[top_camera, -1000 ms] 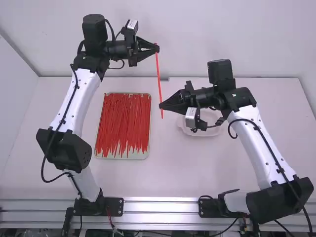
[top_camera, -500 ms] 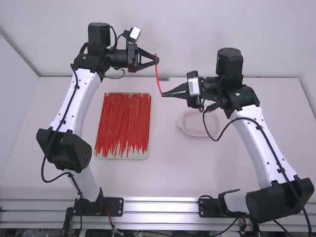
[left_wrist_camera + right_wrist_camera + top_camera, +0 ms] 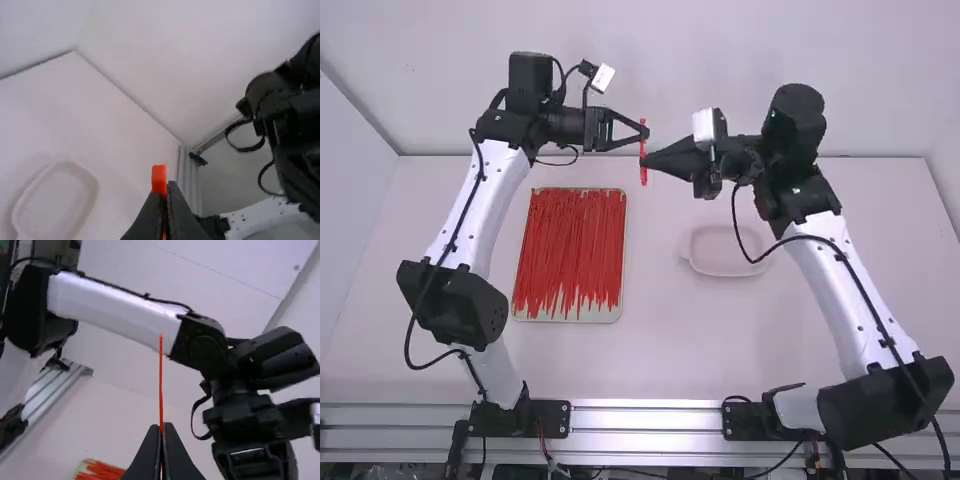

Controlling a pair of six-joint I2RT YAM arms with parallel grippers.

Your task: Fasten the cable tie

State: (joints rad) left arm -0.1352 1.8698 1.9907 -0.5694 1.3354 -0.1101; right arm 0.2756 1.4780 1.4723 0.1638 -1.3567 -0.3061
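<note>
Cable tie (image 3: 643,176) pinched by left gripper (image 3: 164,199) and right gripper (image 3: 160,432); left wrist view shows head (image 3: 159,178)

Your cable tie (image 3: 643,172) is a thin red-orange strap, held up in the air between the two grippers and standing roughly upright in the high view. Its square head (image 3: 159,178) pokes out just past the fingertips of the left gripper (image 3: 640,127), which are pressed together on it. The right gripper (image 3: 647,158) pinches the strap lower down, so you see it run straight out from those fingers in the right wrist view, with a short tail hanging below them.
</note>
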